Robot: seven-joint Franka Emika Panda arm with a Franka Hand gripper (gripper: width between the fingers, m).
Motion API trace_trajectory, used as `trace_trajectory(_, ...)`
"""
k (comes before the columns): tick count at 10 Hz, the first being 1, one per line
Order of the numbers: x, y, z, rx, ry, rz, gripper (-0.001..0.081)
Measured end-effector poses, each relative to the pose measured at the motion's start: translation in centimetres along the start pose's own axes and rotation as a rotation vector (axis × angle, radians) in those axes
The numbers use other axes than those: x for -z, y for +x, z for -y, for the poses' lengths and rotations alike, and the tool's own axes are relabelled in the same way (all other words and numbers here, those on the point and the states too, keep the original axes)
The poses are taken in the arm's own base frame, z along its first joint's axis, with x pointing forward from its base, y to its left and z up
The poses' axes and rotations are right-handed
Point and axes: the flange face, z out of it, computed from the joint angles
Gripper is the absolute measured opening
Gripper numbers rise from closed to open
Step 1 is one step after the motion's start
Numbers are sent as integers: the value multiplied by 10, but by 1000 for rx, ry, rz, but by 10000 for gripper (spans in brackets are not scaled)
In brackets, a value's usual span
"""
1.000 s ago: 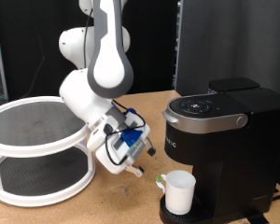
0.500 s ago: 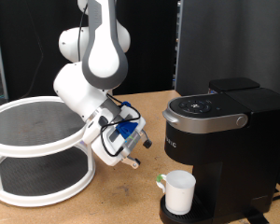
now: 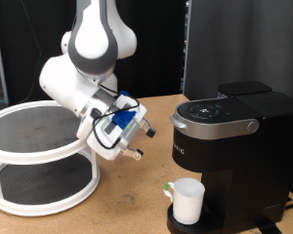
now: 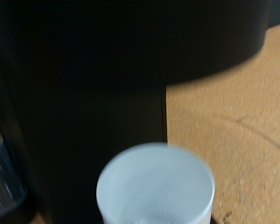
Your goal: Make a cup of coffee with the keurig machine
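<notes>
The white cup (image 3: 188, 201) with a greenish handle stands upright on the drip tray of the black keurig machine (image 3: 234, 146), under its brew head. The machine's silver-grey lid handle is down. My gripper (image 3: 142, 142) hangs in the air to the exterior view's left of the machine, above and left of the cup, apart from both. Its fingers look spread, with nothing between them. In the wrist view the cup (image 4: 155, 188) shows from above and looks empty, with the machine's dark body (image 4: 84, 84) behind it. No fingers show in that view.
A white two-tier round rack (image 3: 37, 156) with a dark mesh top stands at the exterior view's left, close behind the arm. A dark panel (image 3: 234, 44) rises behind the machine. The wooden tabletop (image 3: 127, 210) lies between the rack and the machine.
The arm has swung up and towards the exterior view's left, which lifts the gripper away from the cup. The cup and the machine have not moved.
</notes>
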Motion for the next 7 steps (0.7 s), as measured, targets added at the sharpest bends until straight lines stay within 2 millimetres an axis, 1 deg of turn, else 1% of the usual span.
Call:
trace_trajectory(3,21,27,24,-12,55,-33,803)
trace_trajectory(4,28,29,31,-19,68,-40,803)
trace_trajectory(6,27,29,31,-20,79,-37,803)
trace_trajectory(7,27,32,36,-28,110,-40,803)
